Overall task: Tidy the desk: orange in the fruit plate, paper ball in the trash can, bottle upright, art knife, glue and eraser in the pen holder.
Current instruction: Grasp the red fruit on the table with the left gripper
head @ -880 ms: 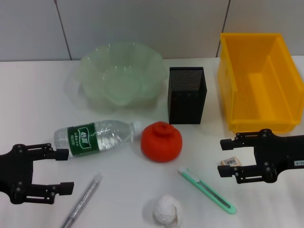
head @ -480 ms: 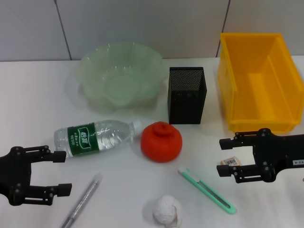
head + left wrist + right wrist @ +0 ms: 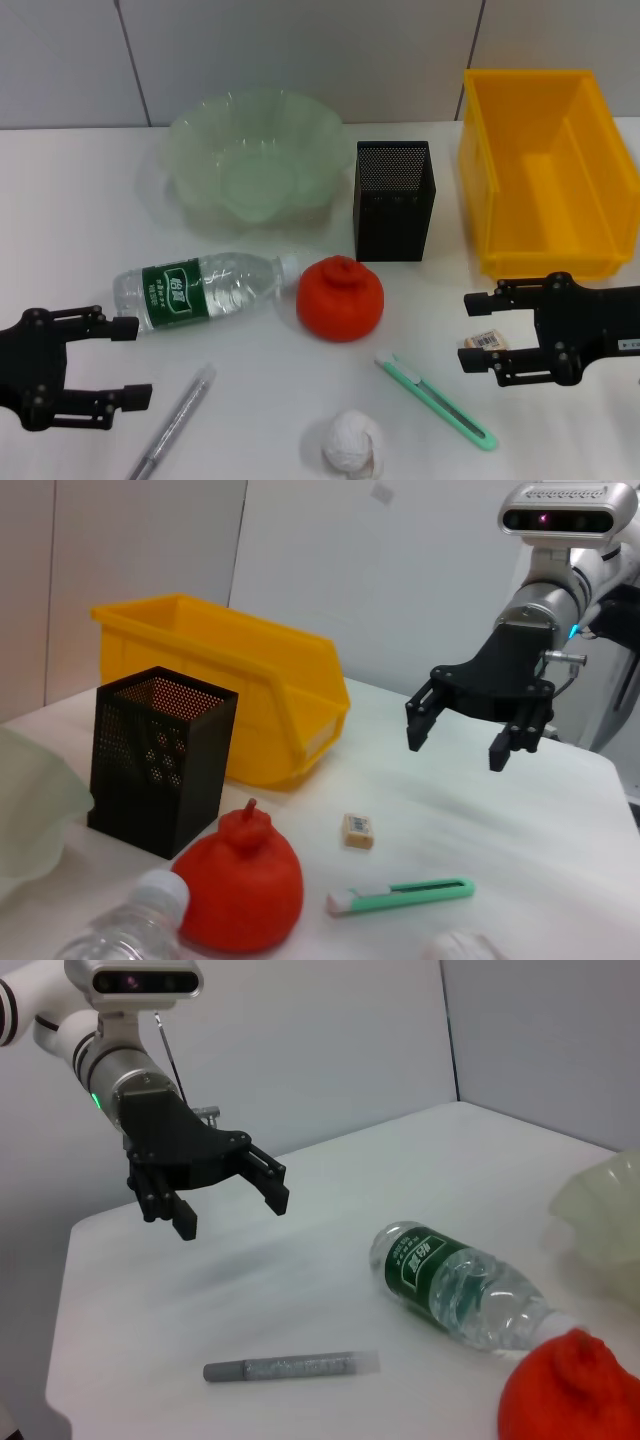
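The orange [image 3: 340, 298] lies mid-table beside the lying bottle [image 3: 205, 288]. The green fruit plate [image 3: 255, 150], black mesh pen holder [image 3: 393, 200] and yellow trash bin [image 3: 545, 170] stand at the back. The green art knife [image 3: 435, 400], paper ball [image 3: 352, 442] and grey glue stick [image 3: 172, 422] lie near the front. The eraser [image 3: 486, 340] lies on the table under my right gripper [image 3: 470, 331], which is open and hovers above it [image 3: 358, 830]. My left gripper [image 3: 132, 361] is open and empty, just left of the bottle's base.
The table's front edge runs close below the paper ball and the glue stick. The left wrist view shows the right gripper [image 3: 455, 750] raised above the table. The right wrist view shows the left gripper [image 3: 230, 1215] above the glue stick [image 3: 290, 1366].
My left gripper has shifted slightly back toward the front left, off the bottle's base. The right gripper has hardly moved. No object has moved.
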Robot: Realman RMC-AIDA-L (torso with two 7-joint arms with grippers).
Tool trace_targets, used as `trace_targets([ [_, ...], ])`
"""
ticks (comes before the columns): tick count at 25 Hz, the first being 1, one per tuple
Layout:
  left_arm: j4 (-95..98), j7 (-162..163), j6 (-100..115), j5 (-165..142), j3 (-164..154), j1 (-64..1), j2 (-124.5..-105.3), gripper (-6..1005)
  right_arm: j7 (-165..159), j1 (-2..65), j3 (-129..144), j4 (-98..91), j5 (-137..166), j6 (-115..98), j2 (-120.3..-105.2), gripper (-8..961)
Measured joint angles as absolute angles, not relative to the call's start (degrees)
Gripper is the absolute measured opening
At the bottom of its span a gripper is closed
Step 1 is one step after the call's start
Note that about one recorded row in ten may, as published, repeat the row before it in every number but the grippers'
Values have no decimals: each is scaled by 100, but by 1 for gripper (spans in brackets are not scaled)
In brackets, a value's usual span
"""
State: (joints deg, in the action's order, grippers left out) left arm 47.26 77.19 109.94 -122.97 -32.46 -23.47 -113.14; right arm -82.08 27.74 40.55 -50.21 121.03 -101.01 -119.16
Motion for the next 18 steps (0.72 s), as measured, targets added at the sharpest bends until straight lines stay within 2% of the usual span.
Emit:
trace_targets([
  [3,4832,7723,10909,-12277,-3245,-2366,-11408,845,-8206,2721,4028,-5037,12114,-10106,-11916,710],
  [4,4899,7723,10819,-12269,-3249,-2395,-11487,845,-8201,2693,3986,-5040,12119,-10107,-11914,710],
  [5,5037,7722,10554,-12270,-3284,-2504,-11688,845,-8188,2646,3865,-5043,12152,-10109,-11907,710],
  [7,5058,7709,10223,-12274,-3378,-2652,-11824,845,-8182,2625,3790,-5046,12191,-10109,-11905,710],
  [18,3859,7459,8377,-11775,-4334,-3473,-11889,845,-8112,2493,3647,-5008,12309,-10064,-11913,711],
])
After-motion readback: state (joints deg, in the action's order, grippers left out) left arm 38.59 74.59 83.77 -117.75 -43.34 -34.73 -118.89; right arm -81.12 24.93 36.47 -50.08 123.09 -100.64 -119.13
